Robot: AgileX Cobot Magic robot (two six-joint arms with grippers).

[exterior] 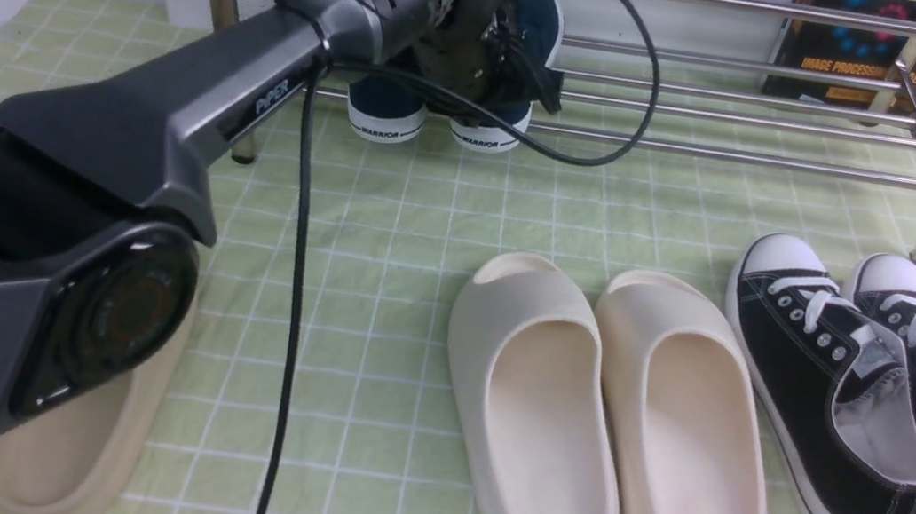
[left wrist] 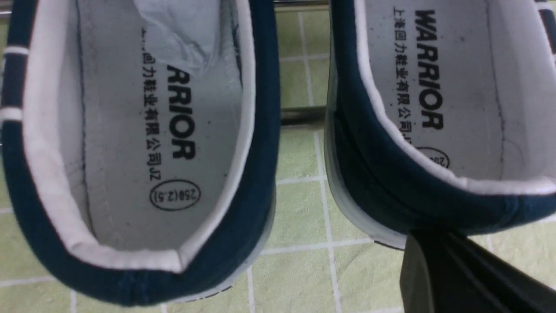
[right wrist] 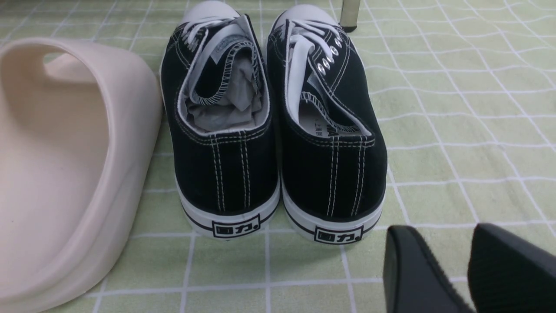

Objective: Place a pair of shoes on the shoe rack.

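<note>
**Navy shoes at the left gripper, heels toward us**

We see the pair of shoes (exterior: 386, 108) at the left end of the shoe rack (exterior: 750, 157), on its lower bars. Their long axis runs across the bars, toes to the back. The heels marked "WARRIOR" face the robot and stick out a little over the front bar, above the counter (exterior: 383, 282).

The left gripper (exterior: 505, 75) is directly at these heels, so the shoes lie just ahead of it and slightly below. In the left wrist view both fingers show (left wrist: 456, 274), shut together, right at the heel of one shoe. Nothing is between them, so this gripper is not holding the shoes.

The right gripper (right wrist: 447, 237) hangs well apart from the rack, in front of the black sneakers (exterior: 842, 392). Its fingers are a little apart, with nothing between them.

We judge that the placing is almost done and belongs to the left arm. Any retreat should go straight back along the shoes' axis, so the heels are not dragged off the bar.
</note>
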